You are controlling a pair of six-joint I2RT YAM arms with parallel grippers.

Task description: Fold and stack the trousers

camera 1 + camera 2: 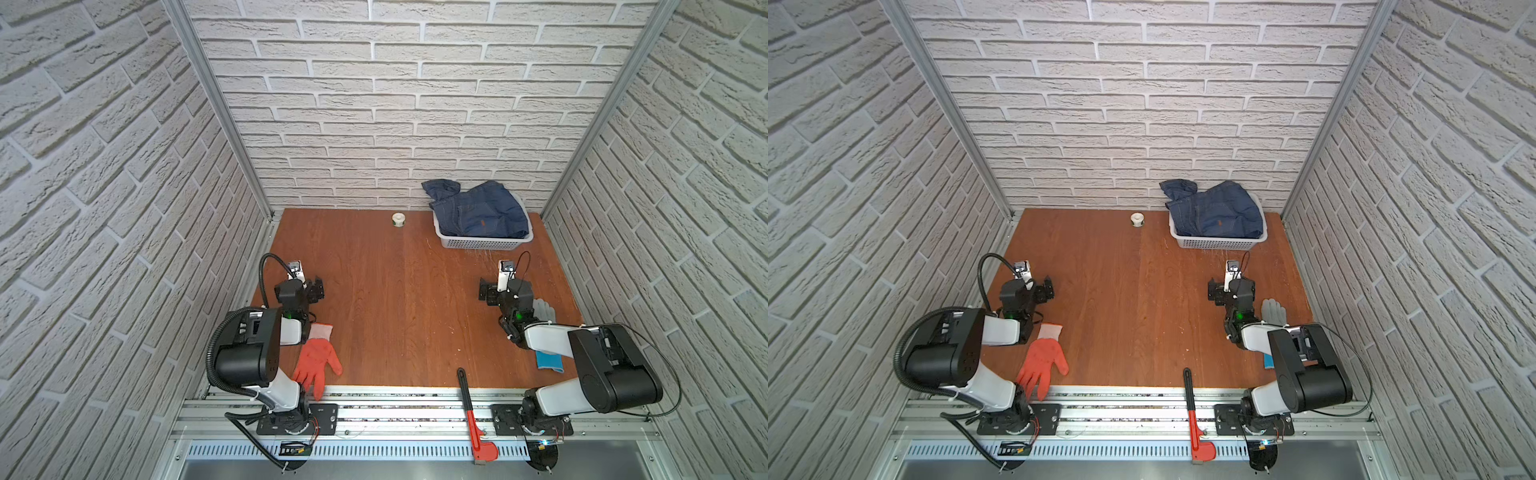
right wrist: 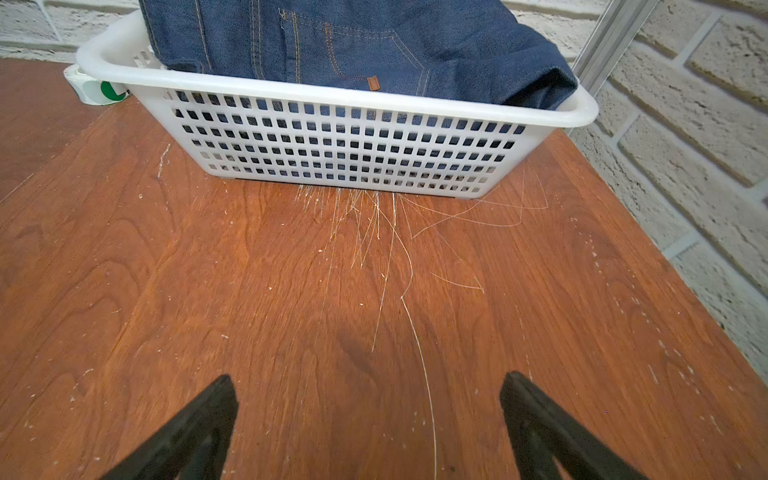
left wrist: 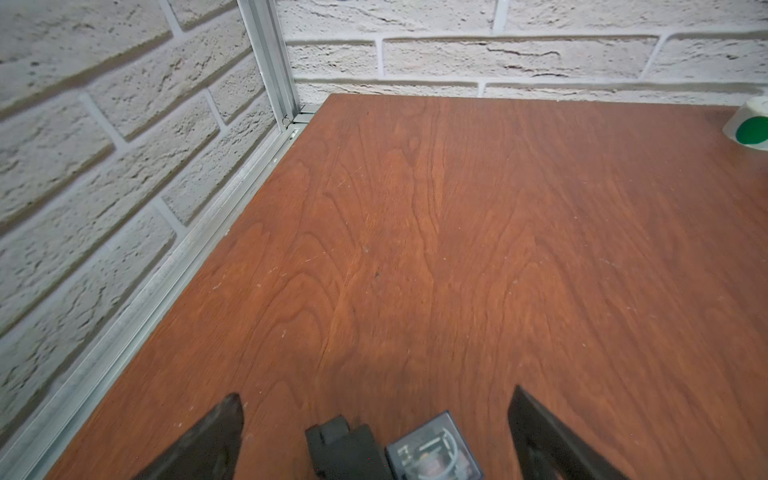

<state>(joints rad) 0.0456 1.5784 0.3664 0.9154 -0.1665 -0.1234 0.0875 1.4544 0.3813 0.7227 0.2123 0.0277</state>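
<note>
Top views both give you the whole scene, so read it L to R off the white basket [image 1: 482, 244]. Your left gripper [image 1: 318, 289] is over the table [image 1: 395, 316], well left of the basket & nearer the front rail [image 1: 395, 392]. The left wrist cam shows its jaws spread wide w/ a small black item & a small clear-cased square one between them, wood beyond.

An orange glove [image 1: 318, 362] lies flat further still from the basket, fingers reaching onto the rail. A small tape roll [image 1: 399, 219] w/ a green dot sits near the basket's left end, not touching it. A red-and-black pipe wrench [image 1: 471, 411] lies across the rail, well apart from the basket.

The trousers [image 1: 482, 212] are in the basket, bunched & heaped above the rim. One part drapes past its rear left corner, and the orange tag faces up.

Your right gripper [image 1: 484, 293] sits in front of the basket, near but clear of it. The right wrist cam shows its jaws wide apart & empty over scratched wood. A grey-and-blue glove [image 1: 542, 309] lies right of that, partly hidden under the right arm [image 1: 552, 336].
</note>
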